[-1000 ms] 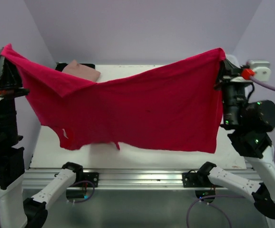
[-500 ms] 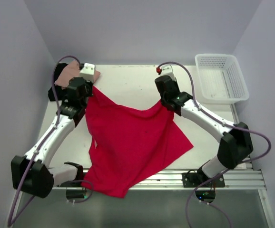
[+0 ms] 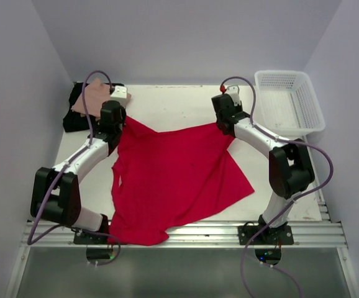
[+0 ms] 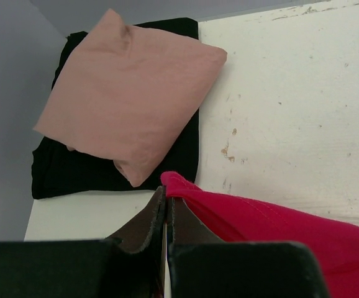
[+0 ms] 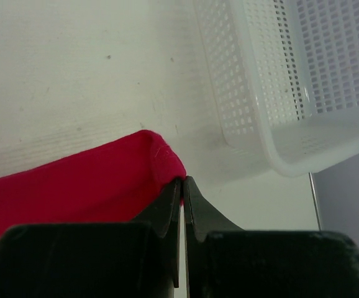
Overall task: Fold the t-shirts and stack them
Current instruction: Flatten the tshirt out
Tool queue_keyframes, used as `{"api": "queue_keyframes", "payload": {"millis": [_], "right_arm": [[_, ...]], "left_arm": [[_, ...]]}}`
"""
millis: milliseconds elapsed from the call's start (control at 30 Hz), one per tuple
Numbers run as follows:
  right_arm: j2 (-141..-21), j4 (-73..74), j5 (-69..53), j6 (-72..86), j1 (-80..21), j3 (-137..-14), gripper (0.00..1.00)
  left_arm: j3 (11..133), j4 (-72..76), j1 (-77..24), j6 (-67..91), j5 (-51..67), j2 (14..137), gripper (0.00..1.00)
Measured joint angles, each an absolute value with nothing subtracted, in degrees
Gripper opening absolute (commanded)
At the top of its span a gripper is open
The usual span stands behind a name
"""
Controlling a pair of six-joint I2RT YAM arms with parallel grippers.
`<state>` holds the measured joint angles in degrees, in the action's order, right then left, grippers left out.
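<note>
The bright red t-shirt (image 3: pixel 170 177) lies spread over the table, its near edge hanging past the front rail. My left gripper (image 3: pixel 125 119) is shut on its far left corner (image 4: pixel 174 181). My right gripper (image 3: pixel 222 126) is shut on the far right corner (image 5: pixel 164 162). A folded salmon-pink t-shirt (image 4: pixel 127 90) sits on a folded black t-shirt (image 4: pixel 55 171) at the far left corner of the table, just beyond the left gripper (image 4: pixel 166 194).
A white lattice basket (image 3: pixel 289 101) stands at the far right of the table, close to the right gripper (image 5: pixel 182 181); its wall (image 5: pixel 241 99) fills the upper right of the right wrist view. The side walls stand close on both sides.
Both arms came down from holding the red t-shirt stretched high in the air. They have carried it away from the front edge and laid it on the table, corners still gripped.
</note>
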<state>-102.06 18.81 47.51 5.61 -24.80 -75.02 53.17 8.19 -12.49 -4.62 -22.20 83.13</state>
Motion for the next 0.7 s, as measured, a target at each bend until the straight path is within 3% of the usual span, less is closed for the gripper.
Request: {"api": "queue_keyframes", "payload": {"millis": [400,700], "right_arm": [[-103.5,18.6,54.3,6.9,-18.9,-82.2,0.0],[-109.3,18.4,51.0,6.7,-17.4,-88.1,0.0]], "left_arm": [[63.9,10.1,-12.2,-5.1,-23.4,88.2,0.0],[71.2,10.2,-11.5,-5.1,-22.3,97.0,0.0]]}}
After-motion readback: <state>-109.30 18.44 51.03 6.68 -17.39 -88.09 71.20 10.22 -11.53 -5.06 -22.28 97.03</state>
